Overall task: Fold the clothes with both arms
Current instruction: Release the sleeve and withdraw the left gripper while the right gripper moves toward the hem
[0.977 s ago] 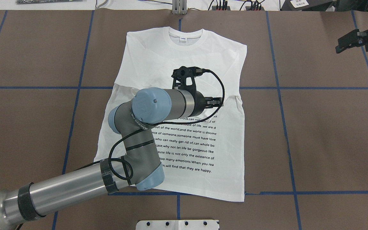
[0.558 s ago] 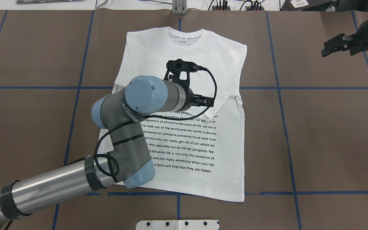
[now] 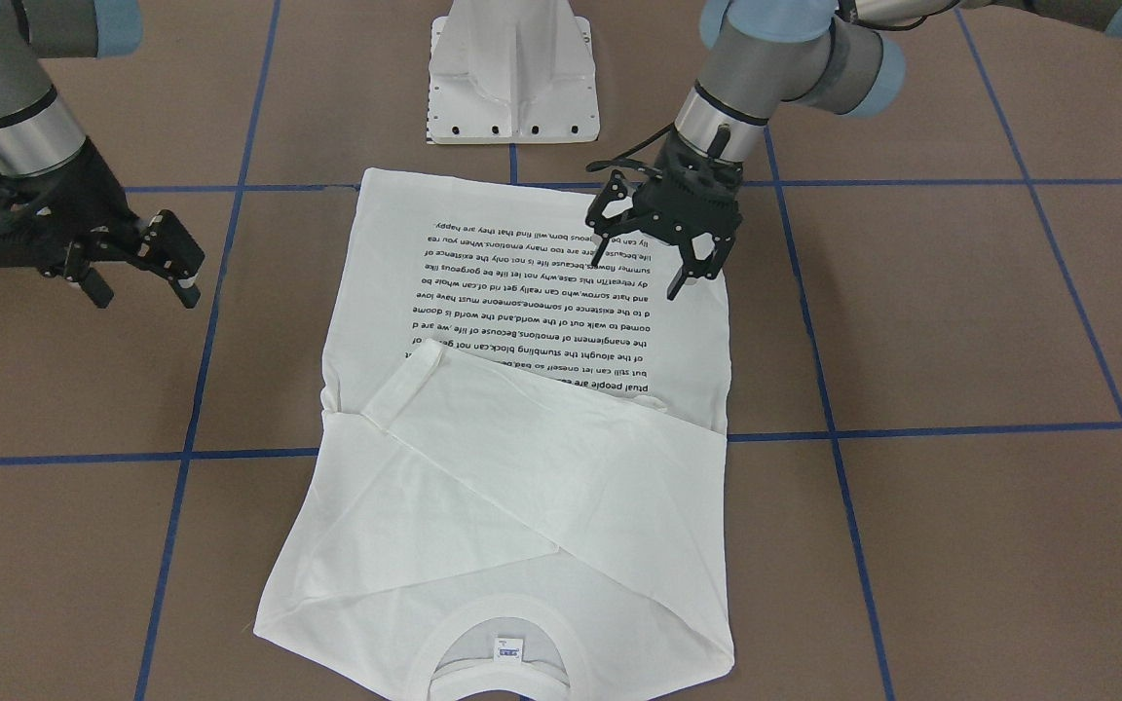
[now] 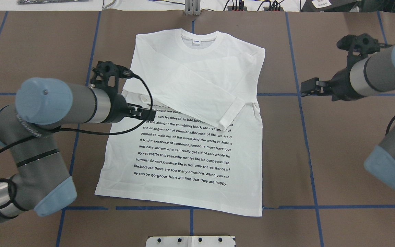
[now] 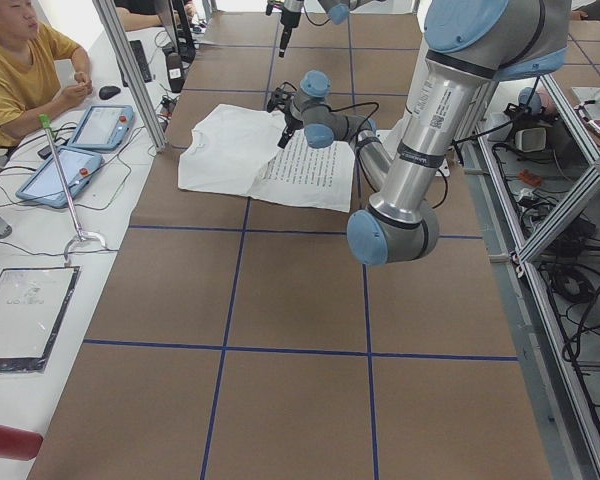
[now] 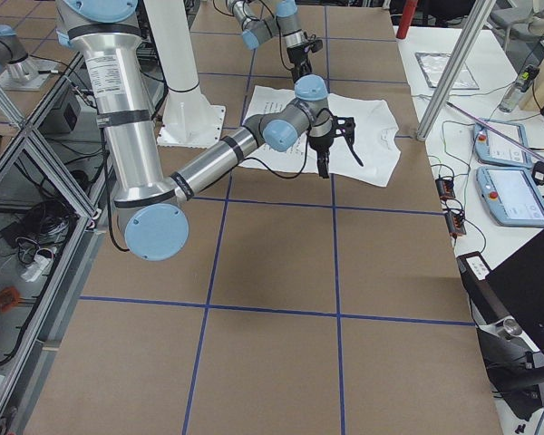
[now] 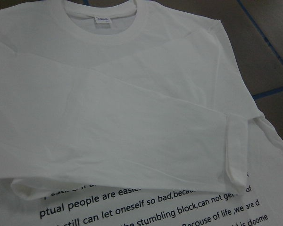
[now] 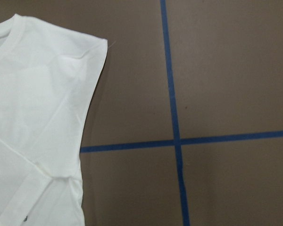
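Currently the T-shirt (image 4: 183, 61) lies flat on the table (image 4: 348, 154), left claw (image 3: 637, 275) and right claw (image 3: 144, 287) spread, empty.

Setting: robotics lab, bench test cell.

Evidence:
- A large table (image 4: 355, 154) is covered in brown sheet and marked into big squares with blue tape lines (image 4: 355, 207).
- A white pedestal (image 3: 512, 73) stands at one long edge of the table. A left arm (image 4: 57, 106) and a right arm (image 4: 372, 73), both metal with blue joint caps, reach over the table.
- An aluminium frame post (image 5: 130, 70) rises at the table's opposite edge.
- A white bench (image 5: 30, 215) runs along that opposite edge. It carries two tablets (image 5: 100, 125) with red buttons, and a person (image 5: 20, 70) sits at it.
- Loose cables (image 5: 570, 230) lie on the floor behind the pedestal side of the table, among more frame struts.
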Motion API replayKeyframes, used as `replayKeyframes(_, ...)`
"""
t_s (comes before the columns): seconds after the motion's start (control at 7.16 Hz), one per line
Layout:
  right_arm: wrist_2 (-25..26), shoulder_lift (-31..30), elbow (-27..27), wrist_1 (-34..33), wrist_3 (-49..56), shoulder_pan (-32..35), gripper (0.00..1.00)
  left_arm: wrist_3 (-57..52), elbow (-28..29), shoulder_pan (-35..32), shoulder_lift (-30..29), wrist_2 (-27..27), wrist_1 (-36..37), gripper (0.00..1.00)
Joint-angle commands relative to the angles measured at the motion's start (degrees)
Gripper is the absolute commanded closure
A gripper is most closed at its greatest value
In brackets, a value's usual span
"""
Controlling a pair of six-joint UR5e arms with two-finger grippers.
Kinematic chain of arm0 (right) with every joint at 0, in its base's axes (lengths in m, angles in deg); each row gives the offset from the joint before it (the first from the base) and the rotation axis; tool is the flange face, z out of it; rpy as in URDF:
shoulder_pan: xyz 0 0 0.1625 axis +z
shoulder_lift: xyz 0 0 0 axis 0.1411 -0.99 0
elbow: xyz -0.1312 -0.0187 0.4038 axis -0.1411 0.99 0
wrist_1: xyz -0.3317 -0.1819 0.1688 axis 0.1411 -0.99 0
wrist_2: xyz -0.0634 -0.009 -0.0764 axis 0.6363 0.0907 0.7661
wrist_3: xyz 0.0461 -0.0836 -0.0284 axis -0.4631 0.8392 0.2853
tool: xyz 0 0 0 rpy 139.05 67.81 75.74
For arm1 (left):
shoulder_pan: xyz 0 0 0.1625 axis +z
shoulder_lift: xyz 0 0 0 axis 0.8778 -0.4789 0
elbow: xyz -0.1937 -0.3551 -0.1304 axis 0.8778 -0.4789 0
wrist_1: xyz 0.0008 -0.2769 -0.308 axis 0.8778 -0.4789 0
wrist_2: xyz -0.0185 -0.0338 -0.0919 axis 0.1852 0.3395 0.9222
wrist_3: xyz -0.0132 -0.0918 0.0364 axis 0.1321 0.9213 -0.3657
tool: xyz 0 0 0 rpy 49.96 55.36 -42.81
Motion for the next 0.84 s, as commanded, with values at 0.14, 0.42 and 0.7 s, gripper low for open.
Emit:
replayKeyframes(0.14, 9.8, -10.66, -13.9, 0.07, -14.61, -17.79, 0.0, 4.68, -8.64, 2.54, 17.7, -1.57, -2.35, 0.0)
replayKeyframes(0.42, 17.6, -12.34, -15.16, -0.01, -19.72, -25.89, 0.0, 11.28, -8.3, 9.55, 23.79, -8.31, -7.89, 0.0)
replayKeyframes(0.7, 18.16, -12.62, -15.07, -0.01, -20.18, -26.62, 0.0, 13.86, -6.73, 14.75, 23.8, -12.29, -7.65, 0.21)
